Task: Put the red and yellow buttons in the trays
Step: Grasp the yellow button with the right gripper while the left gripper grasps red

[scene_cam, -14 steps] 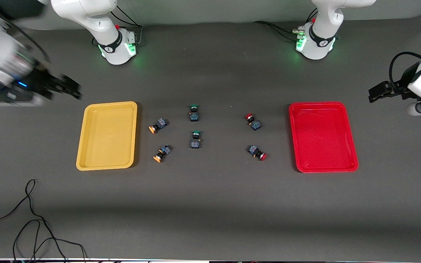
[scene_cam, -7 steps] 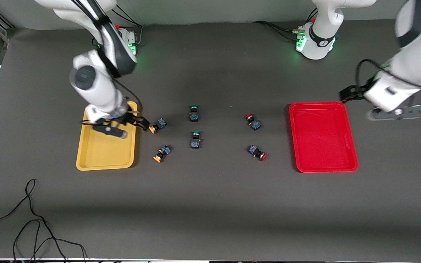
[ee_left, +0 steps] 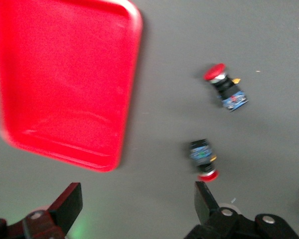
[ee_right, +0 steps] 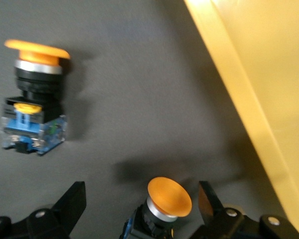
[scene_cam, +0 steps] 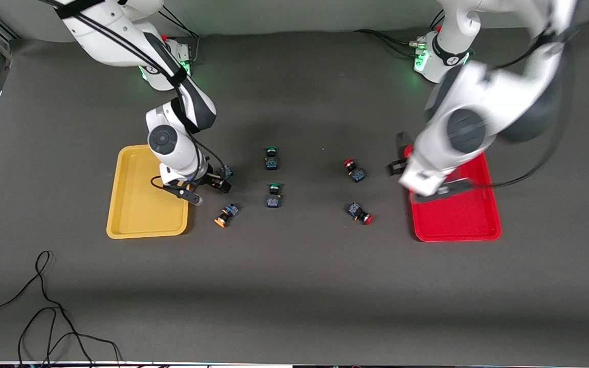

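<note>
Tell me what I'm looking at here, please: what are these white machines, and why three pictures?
They are two robot arms bolted to a table, each ending in a two-finger gripper. The wide picture looks down from a camera facing them; the other two come from cameras on the arms' wrists.

On the table lie a yellow tray and a red tray, both with nothing in them, and between them six push buttons: two yellow, two green, two red.

The right gripper is down around one yellow button, fingers open on either side, beside the yellow tray. The other yellow button lies nearer the camera. The left gripper, open and holding nothing, is over the red tray's edge, near the red buttons.
</note>
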`<action>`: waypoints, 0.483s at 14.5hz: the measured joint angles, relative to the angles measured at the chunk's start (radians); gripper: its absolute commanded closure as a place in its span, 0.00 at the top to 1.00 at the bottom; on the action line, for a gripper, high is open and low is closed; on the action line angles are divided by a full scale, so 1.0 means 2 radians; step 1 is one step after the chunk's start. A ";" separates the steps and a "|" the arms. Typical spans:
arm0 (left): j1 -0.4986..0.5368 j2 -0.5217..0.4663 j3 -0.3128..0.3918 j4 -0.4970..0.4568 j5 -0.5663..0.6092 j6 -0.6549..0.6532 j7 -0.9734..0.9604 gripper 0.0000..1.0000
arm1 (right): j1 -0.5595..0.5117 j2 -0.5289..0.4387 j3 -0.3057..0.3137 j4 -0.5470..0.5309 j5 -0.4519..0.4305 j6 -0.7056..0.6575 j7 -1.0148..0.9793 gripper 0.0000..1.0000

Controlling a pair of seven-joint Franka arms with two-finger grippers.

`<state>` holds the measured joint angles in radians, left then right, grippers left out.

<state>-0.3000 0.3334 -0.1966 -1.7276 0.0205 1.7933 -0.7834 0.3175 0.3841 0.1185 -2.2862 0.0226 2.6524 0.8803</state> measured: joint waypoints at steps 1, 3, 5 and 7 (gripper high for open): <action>-0.018 0.027 -0.001 -0.003 0.000 0.027 -0.028 0.96 | 0.001 0.000 0.000 0.000 0.000 -0.002 0.005 1.00; -0.039 0.062 -0.002 -0.017 -0.003 0.070 -0.065 0.95 | 0.001 -0.001 0.003 0.003 0.000 -0.011 0.010 1.00; -0.050 0.075 -0.002 -0.055 -0.016 0.137 -0.105 0.91 | 0.001 -0.001 0.004 0.004 0.000 -0.017 0.013 1.00; -0.055 0.079 -0.003 -0.095 -0.021 0.193 -0.135 0.85 | 0.001 -0.001 0.006 0.003 0.000 -0.022 0.014 1.00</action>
<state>-0.4104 0.4919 -0.2021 -1.9168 -0.0222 2.1796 -1.0531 0.3199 0.3820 0.1302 -2.2803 0.0226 2.6081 0.9074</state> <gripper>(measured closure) 0.079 0.000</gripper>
